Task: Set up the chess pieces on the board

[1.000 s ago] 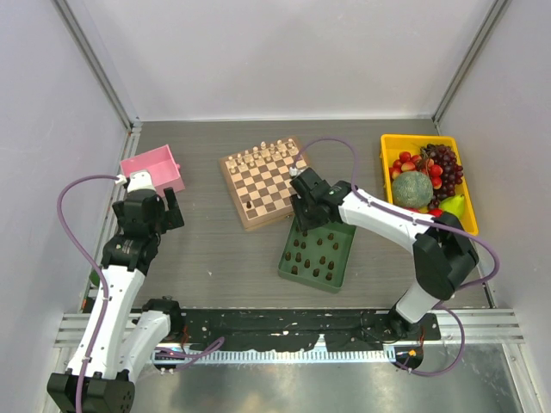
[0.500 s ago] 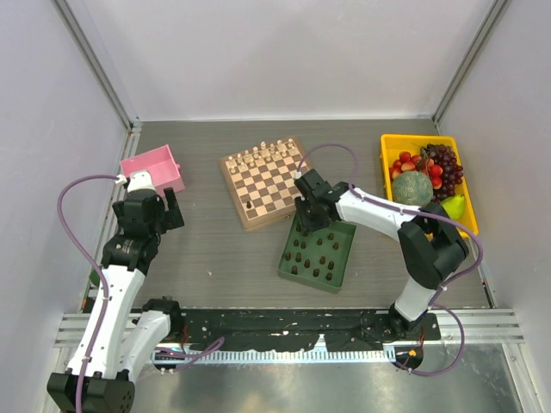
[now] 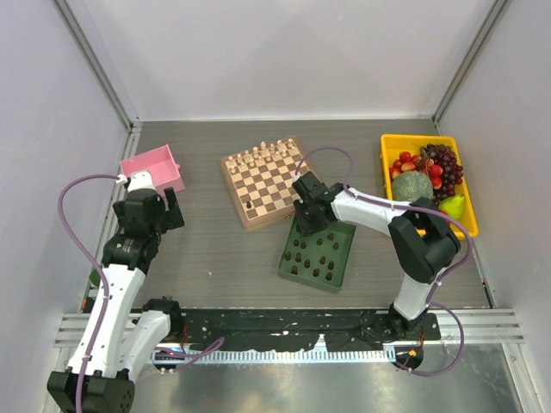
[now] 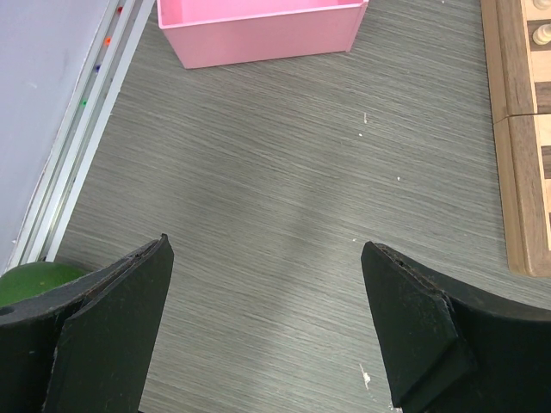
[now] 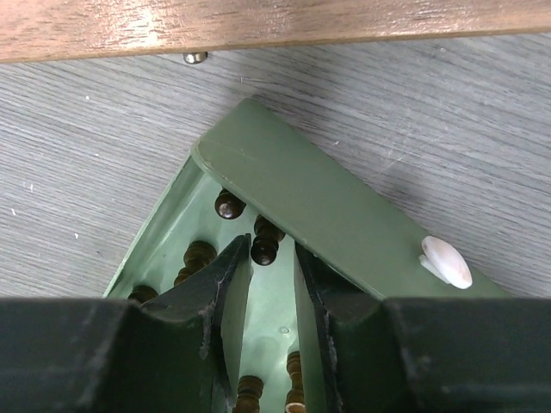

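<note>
The board (image 3: 269, 191) lies at the table's centre back, with cream chessmen along its far rows and one dark piece (image 3: 250, 206) near its front left. The other dark chess pieces (image 3: 315, 258) stand in a green tray (image 3: 349, 251) just in front of the board. My right gripper (image 3: 307, 224) is low in the tray's far corner. In the right wrist view it (image 5: 271, 249) is open a little, its jaws either side of one dark piece (image 5: 264, 248) without clearly touching it. My left gripper (image 4: 267, 327) is wide open and empty over bare table, left of the board.
A pink bin (image 3: 153, 169) sits at the back left, close to my left gripper. A yellow bin of fruit (image 3: 427, 176) is at the right. The board's edge (image 5: 258, 21) is just beyond the tray wall (image 5: 327, 206). A small white object (image 5: 446, 261) lies on that wall.
My right gripper has shifted slightly left and down into the far corner of the green tray. The left arm has not moved.
</note>
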### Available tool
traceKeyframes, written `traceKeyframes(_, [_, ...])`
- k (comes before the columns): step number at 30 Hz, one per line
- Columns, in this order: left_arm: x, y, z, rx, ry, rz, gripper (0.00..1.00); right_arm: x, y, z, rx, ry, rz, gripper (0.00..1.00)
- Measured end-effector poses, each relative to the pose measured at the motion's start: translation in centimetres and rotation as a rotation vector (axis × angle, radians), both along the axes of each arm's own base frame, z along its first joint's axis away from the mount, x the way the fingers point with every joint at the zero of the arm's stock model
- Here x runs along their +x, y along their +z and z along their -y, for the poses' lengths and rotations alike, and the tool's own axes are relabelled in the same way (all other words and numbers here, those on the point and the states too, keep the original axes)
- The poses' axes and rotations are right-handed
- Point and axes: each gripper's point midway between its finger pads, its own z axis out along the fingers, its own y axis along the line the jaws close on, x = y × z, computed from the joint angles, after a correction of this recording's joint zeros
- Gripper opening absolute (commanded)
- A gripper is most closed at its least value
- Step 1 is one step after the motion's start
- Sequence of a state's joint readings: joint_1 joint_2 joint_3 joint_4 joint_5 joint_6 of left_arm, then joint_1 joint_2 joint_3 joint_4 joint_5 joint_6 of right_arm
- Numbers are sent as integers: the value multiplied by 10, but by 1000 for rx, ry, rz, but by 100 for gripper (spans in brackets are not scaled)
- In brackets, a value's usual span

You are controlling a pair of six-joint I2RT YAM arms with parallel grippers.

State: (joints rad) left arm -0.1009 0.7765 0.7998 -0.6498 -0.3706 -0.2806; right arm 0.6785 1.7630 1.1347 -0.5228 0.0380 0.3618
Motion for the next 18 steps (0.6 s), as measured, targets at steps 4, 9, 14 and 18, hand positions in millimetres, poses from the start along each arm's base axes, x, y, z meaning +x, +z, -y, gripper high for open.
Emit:
traceKeyframes(4, [0, 0, 0, 0, 0, -1, 99, 0, -2, 0, -5, 2, -5, 32])
traceKeyframes(9, [0, 0, 0, 0, 0, -2, 99, 0, -3, 0, -7, 7, -6, 33])
traceKeyframes(14, [-1, -1, 0, 1, -1, -5, 99, 2, -1, -1, -4, 8, 1, 33])
traceKeyframes(18, [-1, -1, 0, 0, 0, -6, 99, 4, 1, -2, 0, 8, 7, 33])
